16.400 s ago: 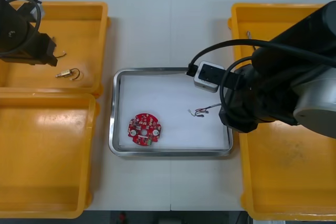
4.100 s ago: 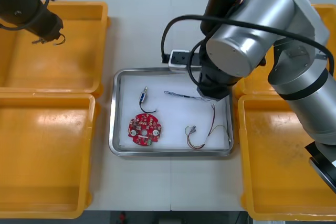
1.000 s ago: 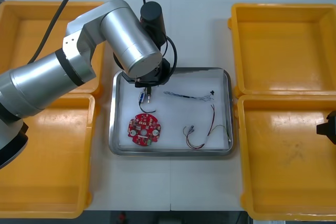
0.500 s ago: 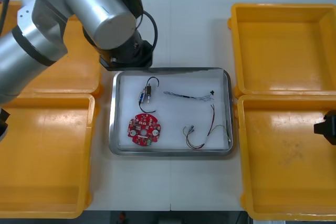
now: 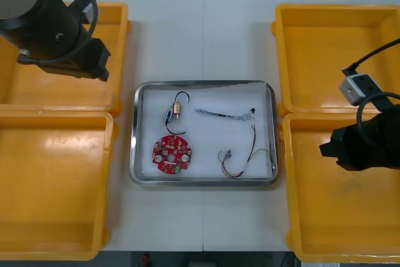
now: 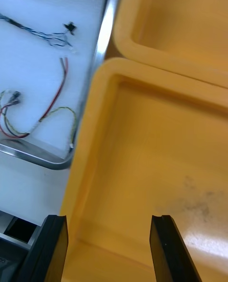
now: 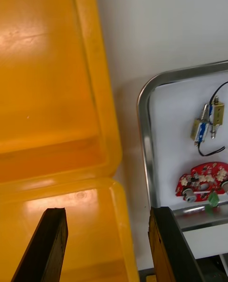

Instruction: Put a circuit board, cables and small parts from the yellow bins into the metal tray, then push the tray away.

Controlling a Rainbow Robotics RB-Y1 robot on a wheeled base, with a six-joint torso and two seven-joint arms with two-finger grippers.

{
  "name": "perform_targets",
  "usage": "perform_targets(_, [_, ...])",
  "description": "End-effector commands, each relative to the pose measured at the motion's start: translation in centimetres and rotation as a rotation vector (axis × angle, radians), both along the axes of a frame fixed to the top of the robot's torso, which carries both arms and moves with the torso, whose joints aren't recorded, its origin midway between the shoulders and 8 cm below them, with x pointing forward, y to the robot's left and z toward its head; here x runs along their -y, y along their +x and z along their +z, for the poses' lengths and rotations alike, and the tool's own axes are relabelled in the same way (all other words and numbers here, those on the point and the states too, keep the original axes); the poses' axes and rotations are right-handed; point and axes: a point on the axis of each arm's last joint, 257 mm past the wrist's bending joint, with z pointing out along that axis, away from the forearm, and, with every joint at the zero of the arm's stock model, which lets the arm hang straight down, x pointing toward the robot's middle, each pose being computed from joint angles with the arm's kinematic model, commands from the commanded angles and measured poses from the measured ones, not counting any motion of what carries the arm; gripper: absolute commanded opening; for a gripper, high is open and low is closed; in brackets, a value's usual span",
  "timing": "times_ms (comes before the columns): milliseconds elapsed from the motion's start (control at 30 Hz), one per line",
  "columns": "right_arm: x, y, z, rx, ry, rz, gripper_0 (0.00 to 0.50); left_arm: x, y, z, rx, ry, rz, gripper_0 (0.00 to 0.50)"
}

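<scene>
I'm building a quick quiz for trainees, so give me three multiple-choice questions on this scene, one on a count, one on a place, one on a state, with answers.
1. How many yellow bins stand on the table?
A. Two
B. Three
C. Four

2. Where does the red circuit board lie?
A. In a bin at the left
B. In the metal tray, toward its left end
C. On the bare table

3. How do the right gripper's jaws stand?
A. Shut on a cable
B. Open, holding nothing
C. Shut on the board

Answers:
1 C, two bins flank the tray on each side.
2 B, the board lies on the tray's white inside, next to the small metal parts.
3 B, the right wrist view shows them apart over the near right bin, nothing between; the left gripper hangs open over the left bins.
</scene>
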Motion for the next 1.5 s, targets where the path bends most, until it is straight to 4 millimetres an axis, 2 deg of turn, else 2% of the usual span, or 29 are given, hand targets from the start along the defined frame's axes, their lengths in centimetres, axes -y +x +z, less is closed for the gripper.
perform_targets(33, [-3.2, 0.6, 1.1, 0.061, -0.102, 0.149, 0.500, -4.6, -2.1, 1.2, 0.017, 0.028, 0.004, 0.500])
perform_targets(267, [-7.8, 0.3, -0.1, 0.057, -0.203, 0.323, 0.500, -7.2, -3.8, 1.2, 0.052, 0.033, -0.039, 0.500])
perform_targets(533, [-12.7, 0.8, -2.2, 0.024, -0.306, 0.488, 0.500, -10.3, -6.7, -0.1, 0.040, -0.016, 0.008, 0.500])
perform_targets(667, [-14.4, 0.8, -3.0, 0.021, -0.343, 0.535, 0.500, -11.9, -7.9, -0.6, 0.038, -0.021, 0.045, 0.500])
perform_targets(900, [-15.6, 0.4, -5.1, 0.026, -0.446, 0.603, 0.500, -15.4, -10.5, -1.4, 0.016, 0.023, 0.094, 0.500])
perform_targets(1067, [-17.2, 0.2, -6.6, 0.033, -0.494, 0.674, 0.500, -16.2, -11.9, -1.8, 0.013, 0.042, 0.097, 0.500])
perform_targets(1233, [-19.9, 0.2, -7.7, 0.088, -0.518, 0.808, 0.500, -16.6, -12.7, -2.4, 0.000, 0.048, 0.103, 0.500])
perform_targets(1367, [-22.0, 0.3, -8.3, 0.158, -0.521, 0.909, 0.500, -16.6, -12.8, -2.5, -0.003, 0.051, 0.104, 0.500])
perform_targets(1500, [-23.2, 0.1, -9.3, 0.209, -0.547, 0.983, 0.500, -16.6, -12.8, -2.5, -0.003, 0.051, 0.104, 0.500])
